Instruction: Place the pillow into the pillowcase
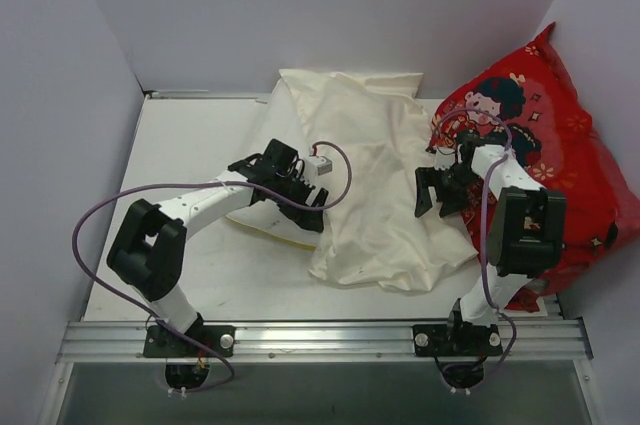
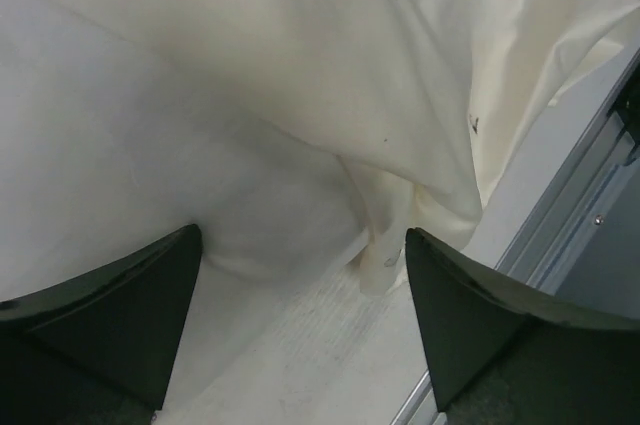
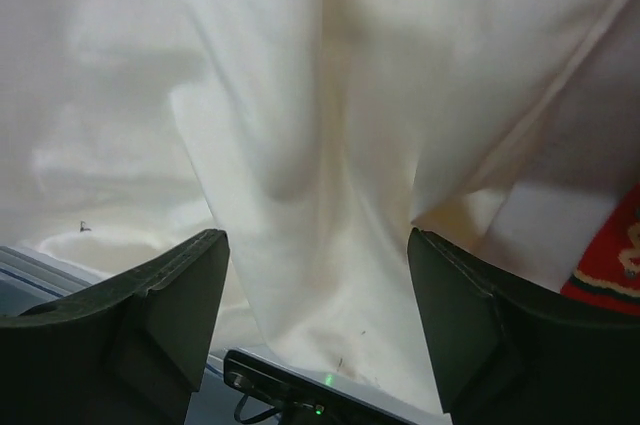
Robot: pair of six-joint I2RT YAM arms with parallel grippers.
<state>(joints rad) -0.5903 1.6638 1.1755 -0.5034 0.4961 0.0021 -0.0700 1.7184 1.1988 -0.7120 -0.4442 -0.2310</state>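
From above, the pillowcase (image 1: 375, 180) lies crumpled across the middle of the worktop (image 1: 190, 145), running from 12 o'clock down to about 5. A broad part of the pillow (image 1: 262, 228) shows, its yellow seam peeking out at the case's 8 o'clock edge; whether the rest lies inside or merely under the cloth I cannot tell. The left pincer (image 1: 308, 207) hangs right over that edge and the right pincer (image 1: 440, 200) over the case's 3 o'clock side, close to the red cushion (image 1: 560, 145)

At the left wrist, the left pincer (image 2: 300, 245) is released, jaws wide, nothing between them. Cream pillowcase (image 2: 400, 75) drapes down from 12 to 4 o'clock over a whiter, matt surface at 9 o'clock that I take for the pillow (image 2: 110, 165). The metal rail (image 2: 575, 220) runs at 3 to 4 o'clock

At the right wrist, the right pincer (image 3: 318, 240) is likewise released over folds of pillowcase (image 3: 300, 95), with the cushion (image 3: 612, 255) at 4 o'clock and a small dark unit with a green light (image 3: 290, 390) at 6

The step in hand looks like getting hold of the case's opening. To do it well, the left pincer should take one layer of hem only, not both, and lift to gape it. The right should then hold the far side taut, well off the cushion. The shiny cloth will likely slip, so bite deep into a fold

No brand, label or readable writing shows; the cushion bears only a cartoon print
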